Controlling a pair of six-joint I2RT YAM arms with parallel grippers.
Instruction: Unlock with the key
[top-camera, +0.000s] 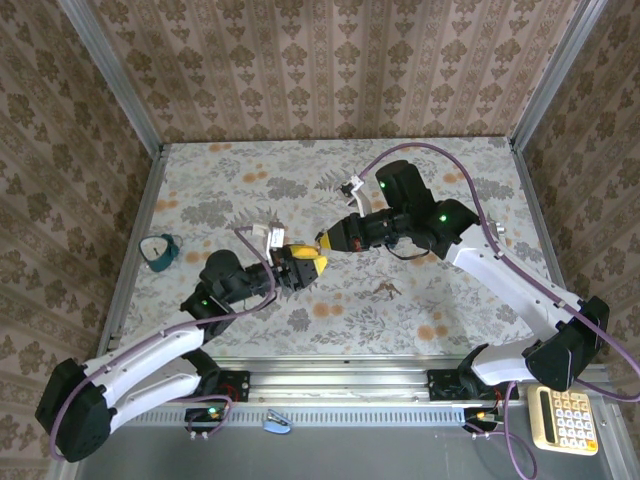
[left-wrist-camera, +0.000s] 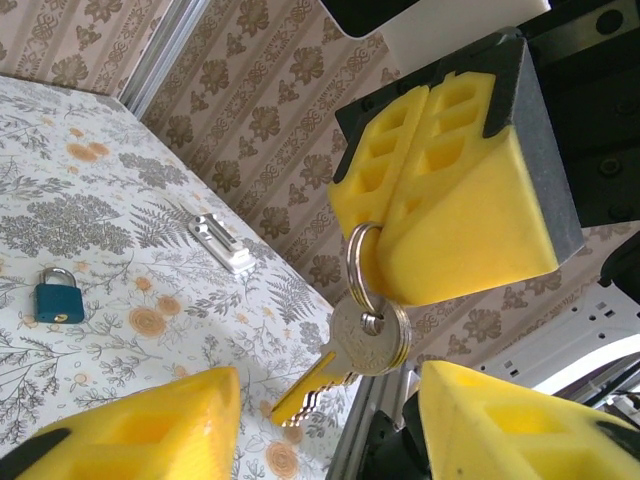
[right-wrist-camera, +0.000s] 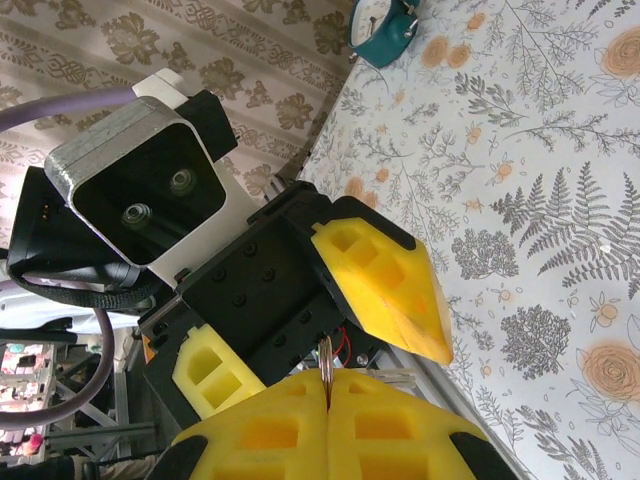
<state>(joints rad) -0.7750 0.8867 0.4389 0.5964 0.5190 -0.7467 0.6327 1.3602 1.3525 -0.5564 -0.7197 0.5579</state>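
Two tools: right tool (right-wrist-camera: 327, 395) clamped on one key ring (left-wrist-camera: 353, 266), left tool (left-wrist-camera: 328, 405) parted and empty; one padlock (left-wrist-camera: 58, 303) lies apart.

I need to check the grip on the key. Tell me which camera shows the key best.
Left wrist: the key hangs on its ring from the shut right gripper, head and blade plain. Right wrist shows a sliver of ring between the jaws. From the top, it is too small to tell.

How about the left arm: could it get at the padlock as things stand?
Probably yes. The padlock lies alone on the table to that arm's right, nothing between, and the left gripper is open and empty.
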